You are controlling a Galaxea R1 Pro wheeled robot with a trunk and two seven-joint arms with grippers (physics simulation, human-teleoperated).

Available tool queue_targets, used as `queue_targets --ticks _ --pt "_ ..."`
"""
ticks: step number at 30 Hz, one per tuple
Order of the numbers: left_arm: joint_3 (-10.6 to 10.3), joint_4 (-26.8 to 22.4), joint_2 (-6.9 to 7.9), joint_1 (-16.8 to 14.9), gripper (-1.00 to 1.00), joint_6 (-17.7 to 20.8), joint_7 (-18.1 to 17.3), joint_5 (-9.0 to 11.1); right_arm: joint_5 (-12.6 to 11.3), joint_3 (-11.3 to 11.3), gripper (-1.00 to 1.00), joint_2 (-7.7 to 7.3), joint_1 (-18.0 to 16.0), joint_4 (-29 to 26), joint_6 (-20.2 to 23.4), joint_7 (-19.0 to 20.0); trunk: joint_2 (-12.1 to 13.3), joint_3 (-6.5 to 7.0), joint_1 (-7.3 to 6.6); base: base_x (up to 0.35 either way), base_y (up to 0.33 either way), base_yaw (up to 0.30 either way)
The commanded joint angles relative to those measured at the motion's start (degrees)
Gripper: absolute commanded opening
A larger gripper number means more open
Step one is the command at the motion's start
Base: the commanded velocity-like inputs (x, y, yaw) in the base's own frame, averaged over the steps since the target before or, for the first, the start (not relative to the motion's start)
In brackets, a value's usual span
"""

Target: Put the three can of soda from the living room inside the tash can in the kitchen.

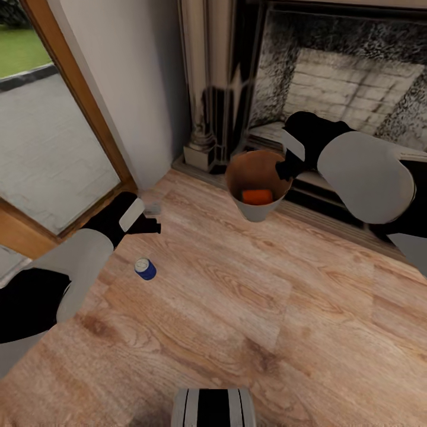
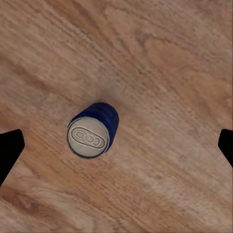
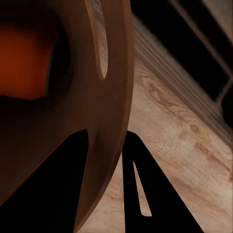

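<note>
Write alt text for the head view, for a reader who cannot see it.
A dark blue soda can stands upright on the wood floor, just below the robot's open left gripper. The right gripper grips the rim of a tapered bin held above the floor, an orange can inside it, before a dark fireplace.

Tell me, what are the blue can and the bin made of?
The blue can looks like painted metal: its top is a dull silver with a pressed tab. The bin has a smooth pale outside and coppery-brown inside; it may be plastic or coated metal, the render leaves that open.
</note>
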Motion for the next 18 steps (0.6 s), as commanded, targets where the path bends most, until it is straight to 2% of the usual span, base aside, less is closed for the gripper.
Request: queue_targets --ticks 1,9,13,18 --pt "0.00 0.00 0.03 0.00 1.00 -0.01 0.00 0.02 0.06 -0.14 -1.00 0.00 -0.09 -0.06 0.00 0.07 -0.03 -0.31 0.00 0.000 0.000 0.000" --pt "0.08 0.08 0.52 1.29 1.00 -0.14 -0.13 0.13 0.06 -0.31 -1.00 0.19 -0.15 -0.09 0.00 0.07 -0.14 -2.79 0.20 0.000 0.000 0.000" --pt "0.06 0.08 0.56 2.31 1.00 -1.57 -0.17 0.07 0.06 -0.33 -1.00 0.17 -0.15 -0.09 0.00 0.07 -0.19 -4.04 0.31 0.000 0.000 0.000" --pt "-0.05 0.01 0.57 2.87 1.00 -2.66 0.01 0.01 0.06 -0.31 -1.00 0.18 -0.27 -0.09 0.00 0.07 -0.19 -4.48 0.31 0.000 0.000 0.000"
